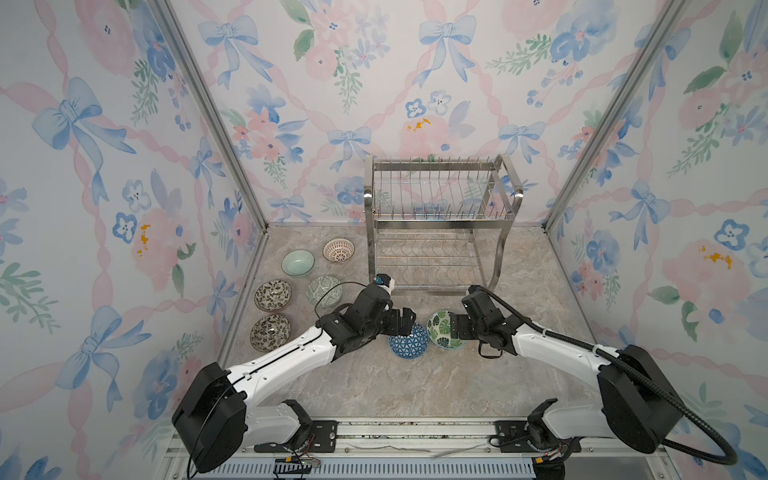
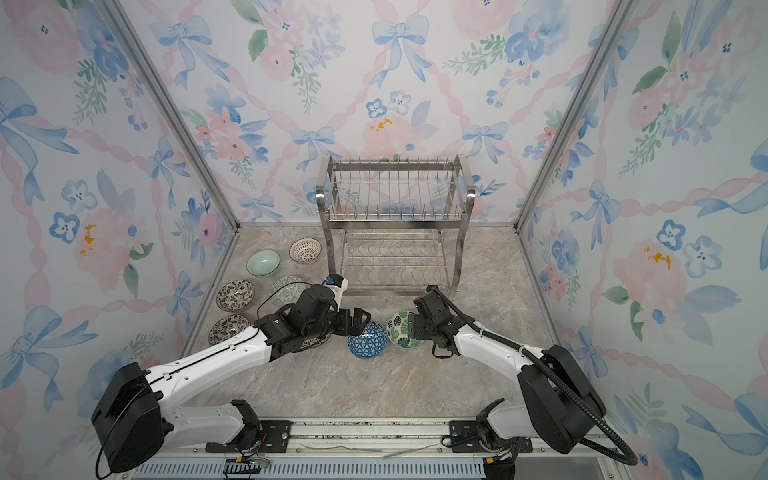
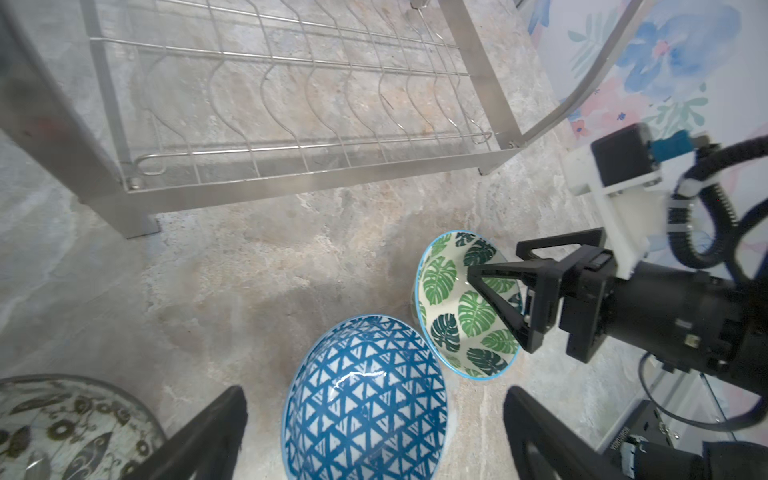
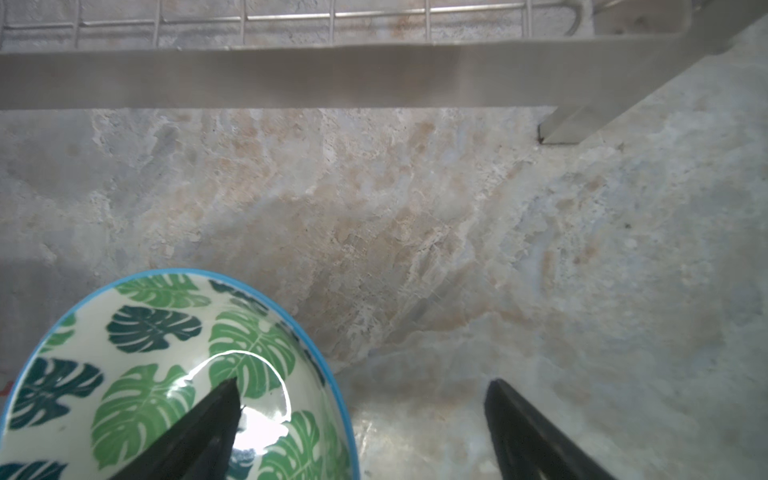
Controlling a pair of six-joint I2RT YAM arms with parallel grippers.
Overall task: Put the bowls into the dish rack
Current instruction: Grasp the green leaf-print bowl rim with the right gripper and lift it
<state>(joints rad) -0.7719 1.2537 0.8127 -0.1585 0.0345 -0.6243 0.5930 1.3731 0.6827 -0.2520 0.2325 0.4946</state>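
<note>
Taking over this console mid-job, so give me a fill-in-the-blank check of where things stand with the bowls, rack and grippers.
1. The dish rack holds ___ bowls.
2. The left gripper is above a bowl patterned with blue ___.
3. One finger of the right gripper is inside the green-leaf bowl; the other finger is ___ it.
4. Both grippers' jaws stand ___.

Missing words: no; triangles; outside; open.
</note>
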